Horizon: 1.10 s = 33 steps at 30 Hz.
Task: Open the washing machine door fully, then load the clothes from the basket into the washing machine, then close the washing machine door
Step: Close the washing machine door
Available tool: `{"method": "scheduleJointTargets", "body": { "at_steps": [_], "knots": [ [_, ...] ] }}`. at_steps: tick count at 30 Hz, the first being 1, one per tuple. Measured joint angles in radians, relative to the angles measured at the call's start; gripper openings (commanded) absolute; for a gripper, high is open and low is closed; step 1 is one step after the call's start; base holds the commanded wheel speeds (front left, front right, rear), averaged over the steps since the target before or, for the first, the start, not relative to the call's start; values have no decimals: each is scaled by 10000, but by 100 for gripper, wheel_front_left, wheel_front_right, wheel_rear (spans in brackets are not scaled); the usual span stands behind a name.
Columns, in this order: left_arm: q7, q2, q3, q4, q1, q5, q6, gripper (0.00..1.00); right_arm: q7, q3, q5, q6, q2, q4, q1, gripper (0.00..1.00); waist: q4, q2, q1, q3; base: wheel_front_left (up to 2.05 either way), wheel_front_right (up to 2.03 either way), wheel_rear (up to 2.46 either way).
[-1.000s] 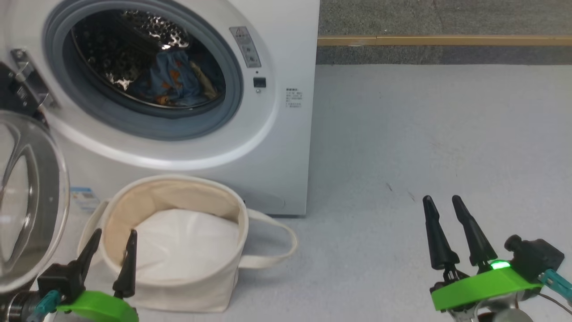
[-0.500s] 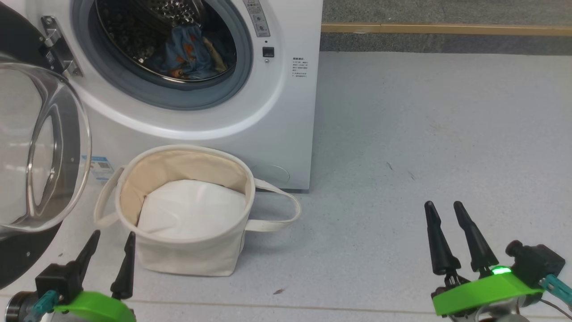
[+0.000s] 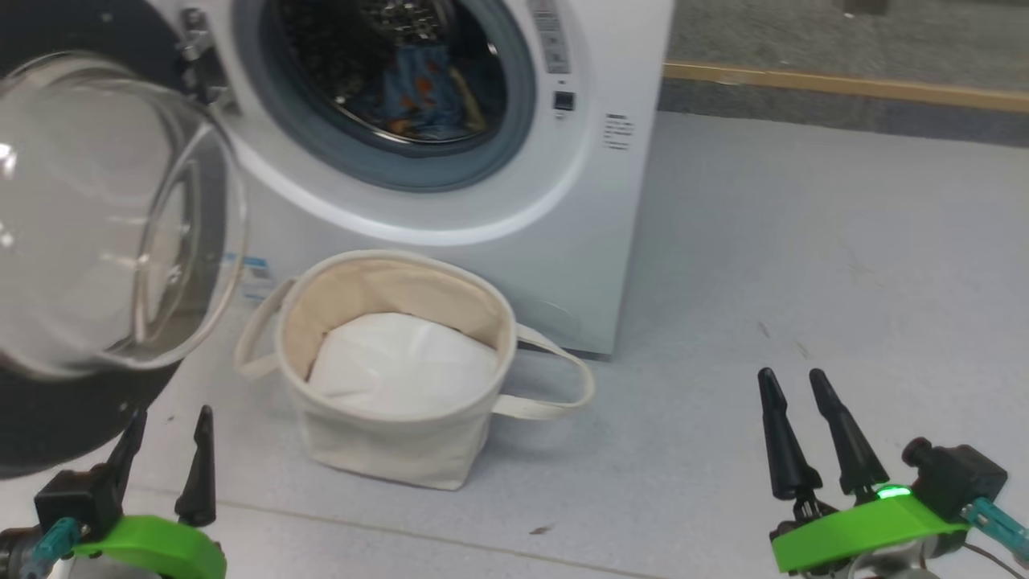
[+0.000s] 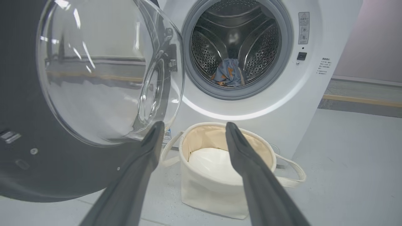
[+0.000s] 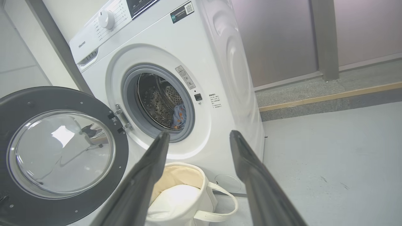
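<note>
Washing machine (image 3: 579, 241): white front-loader standing on the pale grey floor (image 3: 804, 241), upper centre of the head view. Washing machine door (image 3: 48, 434) is swung open, hanging left of the port in the head view. It has a wide glossy black rim and a clear glass bowl (image 3: 104, 217) that bulges out and carries reflections. The port is open, showing a grey rubber gasket (image 3: 402, 173) ring with the perforated steel drum (image 4: 260, 53) behind it. Clothes (image 3: 418, 92) sit inside the drum, low down near the front lip: light blue fabric with an orange-brown print, bunched up.

Basket (image 3: 386, 454) is on the floor right in front of the machine, below the port and just beside the lower edge of the open door. It is round, cream canvas and upright, with loop strap handles, one handle (image 3: 563, 386) sticking out to the right. Plain white padding (image 3: 402, 366), domed, lies inside it. A small blue sticker (image 3: 256, 269) is on the machine front behind the basket, partly behind the door glass.

Left hand (image 3: 170, 414) is at the lower left of the head view. Its fingers are spread wide and hold nothing; it sits in front of the door's black rim, near the basket but apart from it. Right hand (image 3: 790, 375) is at the lower right, fingers also wide and empty, over bare floor well apart from the basket and machine.
</note>
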State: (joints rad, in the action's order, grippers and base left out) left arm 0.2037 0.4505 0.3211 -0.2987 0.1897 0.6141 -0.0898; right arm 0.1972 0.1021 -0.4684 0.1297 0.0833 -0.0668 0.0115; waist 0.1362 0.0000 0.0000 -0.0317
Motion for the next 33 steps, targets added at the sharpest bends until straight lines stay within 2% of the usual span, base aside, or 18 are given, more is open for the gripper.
{"method": "scheduleJointTargets", "body": {
  "at_steps": [7,8,14,19,25,33],
  "knots": [
    [-286,13,-46,209,0,142,-249,100,173,265,-190,0,-8,-238,21,100,1294,0,0,-127,0,0,0],
    [-286,13,-46,209,0,142,-249,100,173,265,-190,0,-8,-238,21,100,1294,0,0,-127,0,0,0],
    [-616,10,23,485,82,142,-341,100,307,468,-290,0,-8,-431,46,100,2601,0,0,-240,0,0,0],
    [-616,40,-219,811,174,372,-522,100,314,1076,-303,0,-19,-554,610,100,3515,0,0,-144,0,0,0],
    [-468,151,-673,1120,167,656,-696,100,286,1710,-366,0,12,-1043,1771,100,3916,0,0,316,0,0,0],
    [-165,190,-1338,1588,-279,1122,-959,100,290,2376,-677,0,215,-1728,2491,100,4048,0,0,516,0,0,0]
  ]
}}
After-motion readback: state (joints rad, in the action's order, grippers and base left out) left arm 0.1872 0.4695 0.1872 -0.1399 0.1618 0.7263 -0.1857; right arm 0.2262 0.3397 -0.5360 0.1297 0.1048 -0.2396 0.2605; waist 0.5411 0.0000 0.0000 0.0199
